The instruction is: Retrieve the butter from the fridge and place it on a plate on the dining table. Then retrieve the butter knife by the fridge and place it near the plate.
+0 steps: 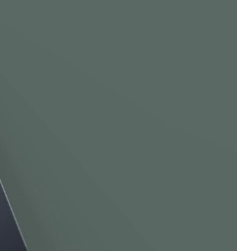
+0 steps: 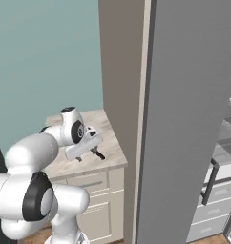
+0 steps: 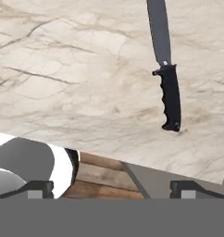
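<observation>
The slim black-handled, dark-grey-bladed butter knife is seen lying flat on a beige marbled stone cabinet top, near its front edge w/ bare stone all round. The white two-finger gripper is held above it, jaws spread wide, nothing gripped. The tall grey fridge door stands just beside the cabinet, closing off that side.

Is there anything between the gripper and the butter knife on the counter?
No. In the hand view, bare marbled counter lies between the open gripper and the butter knife.
</observation>
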Motion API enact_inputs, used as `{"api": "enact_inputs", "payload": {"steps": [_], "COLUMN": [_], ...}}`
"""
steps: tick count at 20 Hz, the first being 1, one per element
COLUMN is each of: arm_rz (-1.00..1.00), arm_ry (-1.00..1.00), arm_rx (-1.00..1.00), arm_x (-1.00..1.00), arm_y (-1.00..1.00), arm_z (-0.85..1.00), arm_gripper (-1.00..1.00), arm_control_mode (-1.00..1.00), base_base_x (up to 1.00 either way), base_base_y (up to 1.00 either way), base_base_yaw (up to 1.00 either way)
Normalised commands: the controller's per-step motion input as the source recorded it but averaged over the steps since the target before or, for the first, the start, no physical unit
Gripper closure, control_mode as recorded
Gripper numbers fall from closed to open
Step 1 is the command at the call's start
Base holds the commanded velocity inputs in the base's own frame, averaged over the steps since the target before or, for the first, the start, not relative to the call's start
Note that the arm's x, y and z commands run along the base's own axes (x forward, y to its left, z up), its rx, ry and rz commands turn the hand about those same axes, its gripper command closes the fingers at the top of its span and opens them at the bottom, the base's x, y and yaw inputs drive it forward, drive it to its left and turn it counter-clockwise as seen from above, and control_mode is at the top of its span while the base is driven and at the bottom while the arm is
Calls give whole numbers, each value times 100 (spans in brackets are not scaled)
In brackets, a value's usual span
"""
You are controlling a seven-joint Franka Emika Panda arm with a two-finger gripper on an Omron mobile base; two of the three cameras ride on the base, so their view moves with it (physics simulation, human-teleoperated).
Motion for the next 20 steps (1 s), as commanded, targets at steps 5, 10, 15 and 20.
{"api": "enact_inputs", "payload": {"steps": [5, 10, 15, 20], "arm_rz": [12, 7, 6, 8], "arm_ry": [2, 3, 3, 1], "arm_rx": [0, 0, 0, 0], "arm_x": [37, 30, 26, 27], "arm_y": [-4, -12, -7, 0], "arm_z": [-11, -4, -18, -29], "arm_gripper": [-100, -100, -100, -100], "arm_control_mode": [-100, -100, -100, -100], "base_base_x": [0, 0, 0, 0], "base_base_y": [0, 0, 0, 0], "base_base_yaw": [0, 0, 0, 0]}}
